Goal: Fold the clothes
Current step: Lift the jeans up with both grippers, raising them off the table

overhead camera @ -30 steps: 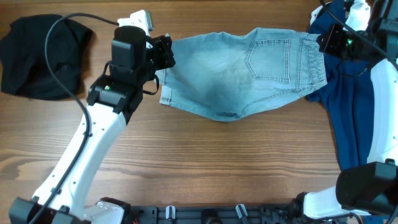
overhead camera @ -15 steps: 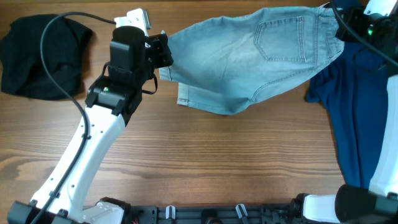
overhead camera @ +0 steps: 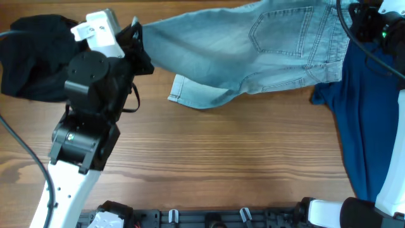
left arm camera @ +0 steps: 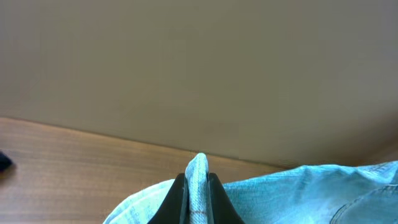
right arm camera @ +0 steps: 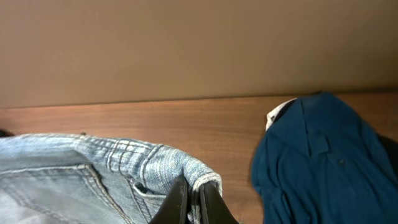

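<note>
Warm brown wooden table (overhead camera: 221, 158) fills the overhead view, with a plain tan wall behind it in both wrist views. Over the last second the light-blue denim shorts (overhead camera: 234, 50) have gone from hanging between the claws above the upper middle of the table to being lifted higher and carried toward its far edge, pulled out wider between the two arms. The left claw (left arm camera: 198, 186) is clenched on a thin fold of denim at the leg end. It has swung outward and risen toward the overhead camera, so it now sits close beside the crumpled black garment (overhead camera: 31, 57). The right claw (right arm camera: 194, 193) is pinched on the waistband by the belt loops and has drawn back to the far right corner, leaving more of the dark-blue garment (overhead camera: 367, 114) uncovered. The stitched back pocket (overhead camera: 278, 31) faces up, while one pale hem (overhead camera: 190, 95) sags low; whether it touches the wood cannot be told. This looks like a lift-and-stretch to smooth the shorts before laying them down, so the fold itself seems not yet begun.
</note>
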Action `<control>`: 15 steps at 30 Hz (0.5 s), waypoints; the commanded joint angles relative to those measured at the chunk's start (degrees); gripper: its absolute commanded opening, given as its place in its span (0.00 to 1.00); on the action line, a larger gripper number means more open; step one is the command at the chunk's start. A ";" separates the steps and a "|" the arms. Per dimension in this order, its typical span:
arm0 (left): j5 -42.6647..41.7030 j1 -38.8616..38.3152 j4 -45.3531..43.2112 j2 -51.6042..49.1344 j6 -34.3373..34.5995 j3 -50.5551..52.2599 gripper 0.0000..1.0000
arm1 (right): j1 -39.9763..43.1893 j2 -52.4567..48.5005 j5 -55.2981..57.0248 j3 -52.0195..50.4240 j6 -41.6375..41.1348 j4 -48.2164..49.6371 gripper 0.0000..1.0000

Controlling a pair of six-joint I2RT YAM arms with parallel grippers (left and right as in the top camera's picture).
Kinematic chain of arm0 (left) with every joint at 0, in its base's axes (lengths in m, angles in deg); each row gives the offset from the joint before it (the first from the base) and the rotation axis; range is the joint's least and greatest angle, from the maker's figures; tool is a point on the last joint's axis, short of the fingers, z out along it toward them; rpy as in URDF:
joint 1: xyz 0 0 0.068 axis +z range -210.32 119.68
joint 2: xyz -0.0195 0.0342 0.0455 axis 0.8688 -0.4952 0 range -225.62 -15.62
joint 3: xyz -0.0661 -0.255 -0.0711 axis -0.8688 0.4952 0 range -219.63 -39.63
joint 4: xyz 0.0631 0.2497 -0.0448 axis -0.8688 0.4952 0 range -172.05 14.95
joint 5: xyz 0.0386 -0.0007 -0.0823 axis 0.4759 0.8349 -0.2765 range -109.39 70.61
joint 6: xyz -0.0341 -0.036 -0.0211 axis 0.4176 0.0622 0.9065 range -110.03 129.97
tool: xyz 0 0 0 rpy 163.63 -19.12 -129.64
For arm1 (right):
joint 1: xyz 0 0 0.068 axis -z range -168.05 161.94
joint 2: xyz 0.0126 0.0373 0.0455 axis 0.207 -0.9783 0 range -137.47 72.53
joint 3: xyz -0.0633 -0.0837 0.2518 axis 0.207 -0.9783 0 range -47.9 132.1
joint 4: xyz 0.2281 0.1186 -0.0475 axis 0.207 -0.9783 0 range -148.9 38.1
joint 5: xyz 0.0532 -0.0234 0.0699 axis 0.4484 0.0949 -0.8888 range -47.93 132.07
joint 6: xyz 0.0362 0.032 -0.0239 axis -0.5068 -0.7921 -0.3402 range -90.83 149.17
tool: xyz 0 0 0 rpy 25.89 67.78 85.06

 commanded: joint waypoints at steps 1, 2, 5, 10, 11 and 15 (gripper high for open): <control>2.49 0.00 1.16 1.95 1.73 -1.51 0.04 | -0.07 1.51 0.33 2.19 0.63 0.26 0.05; 2.49 0.00 1.18 2.08 1.73 -1.51 0.04 | -0.09 1.51 0.35 2.19 0.46 0.04 0.04; 3.13 -0.07 0.39 3.21 0.42 -1.51 0.04 | -0.09 1.70 -0.39 2.19 1.09 0.13 0.04; 3.10 -0.17 -1.38 7.32 -2.43 -1.53 0.04 | -0.09 4.76 -1.14 2.19 0.74 4.42 0.04; 3.13 -0.17 -1.40 8.96 -3.34 -1.53 0.04 | -0.09 6.03 -2.27 2.19 0.94 5.25 0.04; 3.10 -0.17 -1.38 14.67 -3.41 -1.51 0.04 | -0.09 12.33 -2.93 2.19 1.18 7.78 0.04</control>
